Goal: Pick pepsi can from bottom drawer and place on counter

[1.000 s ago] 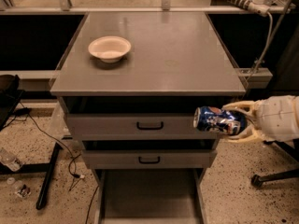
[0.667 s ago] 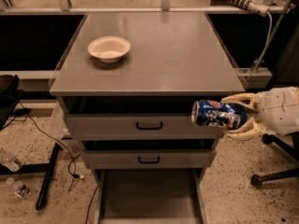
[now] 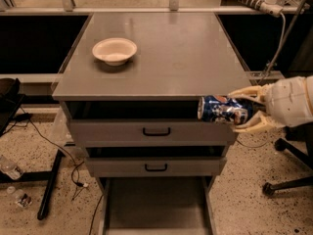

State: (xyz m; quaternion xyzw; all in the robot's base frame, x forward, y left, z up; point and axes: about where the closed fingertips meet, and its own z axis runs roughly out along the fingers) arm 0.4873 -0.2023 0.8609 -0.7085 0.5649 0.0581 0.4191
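My gripper (image 3: pixel 242 110) comes in from the right, its cream fingers (image 3: pixel 247 93) shut on the pepsi can (image 3: pixel 224 109). The dark blue can lies on its side in the air, in front of the right end of the top drawer and just below the counter's front edge. The counter (image 3: pixel 171 53) is the wide grey cabinet top. The bottom drawer (image 3: pixel 156 207) is pulled out at the bottom of the view, and its flat grey floor shows nothing on it.
A cream bowl (image 3: pixel 115 50) stands on the counter's back left. Two upper drawers with black handles (image 3: pixel 156 131) stand slightly open. A black chair base (image 3: pixel 288 180) is on the floor at right, cables and a black stand leg (image 3: pixel 49 185) at left.
My gripper has risen with the pepsi can, from beside the top drawer front up to just below the counter's edge, and moved a little to the left.
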